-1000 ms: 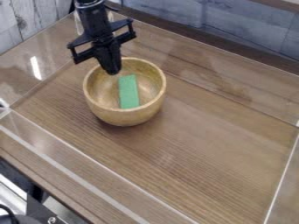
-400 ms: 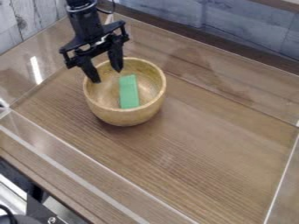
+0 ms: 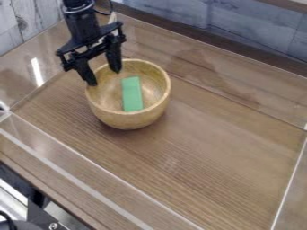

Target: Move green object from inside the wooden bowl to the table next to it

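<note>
The green object (image 3: 132,93), a flat bright-green block, lies inside the wooden bowl (image 3: 110,115), on the bowl's bottom, roughly in the middle. My black gripper (image 3: 100,71) hangs over the bowl's far left rim, pointing down, its two fingers spread apart with nothing between them. It does not touch the green block, which lies to its lower right. The bowl stands on the dark-brown table (image 3: 204,153).
Clear plastic walls (image 3: 24,72) run along the table's left and front edges. A grey plank wall (image 3: 240,22) closes the back. Open tabletop stretches to the right of and in front of the bowl.
The gripper's fingers have gone from shut to spread apart. It has shifted slightly left, toward the bowl's far left rim. The green block has stayed put.
</note>
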### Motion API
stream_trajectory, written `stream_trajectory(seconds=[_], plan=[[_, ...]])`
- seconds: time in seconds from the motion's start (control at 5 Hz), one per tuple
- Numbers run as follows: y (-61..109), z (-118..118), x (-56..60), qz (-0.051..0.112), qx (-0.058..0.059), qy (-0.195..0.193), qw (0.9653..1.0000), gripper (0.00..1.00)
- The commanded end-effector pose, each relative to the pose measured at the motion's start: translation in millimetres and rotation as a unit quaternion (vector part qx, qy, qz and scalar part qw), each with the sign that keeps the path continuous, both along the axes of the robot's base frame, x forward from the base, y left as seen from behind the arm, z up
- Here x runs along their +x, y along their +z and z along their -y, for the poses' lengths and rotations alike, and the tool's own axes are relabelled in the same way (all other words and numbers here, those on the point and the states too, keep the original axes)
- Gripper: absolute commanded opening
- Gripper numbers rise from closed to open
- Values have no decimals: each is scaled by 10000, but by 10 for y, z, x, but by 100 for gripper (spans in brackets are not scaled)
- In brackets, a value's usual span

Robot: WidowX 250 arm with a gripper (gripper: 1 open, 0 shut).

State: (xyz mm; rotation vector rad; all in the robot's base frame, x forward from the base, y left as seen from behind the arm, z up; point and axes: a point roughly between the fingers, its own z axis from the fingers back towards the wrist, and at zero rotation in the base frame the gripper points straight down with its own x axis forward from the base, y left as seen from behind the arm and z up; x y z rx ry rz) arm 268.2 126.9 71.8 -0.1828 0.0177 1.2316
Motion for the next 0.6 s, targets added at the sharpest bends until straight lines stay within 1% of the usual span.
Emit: stream_trajectory(seconds=[0.0,0.2,0.4], plan=[[205,-116,0,269,203,-63,9994,0],[245,-244,-68,287,275,-34,9992,100],[278,-360,-128,313,314,-9,9990,100]])
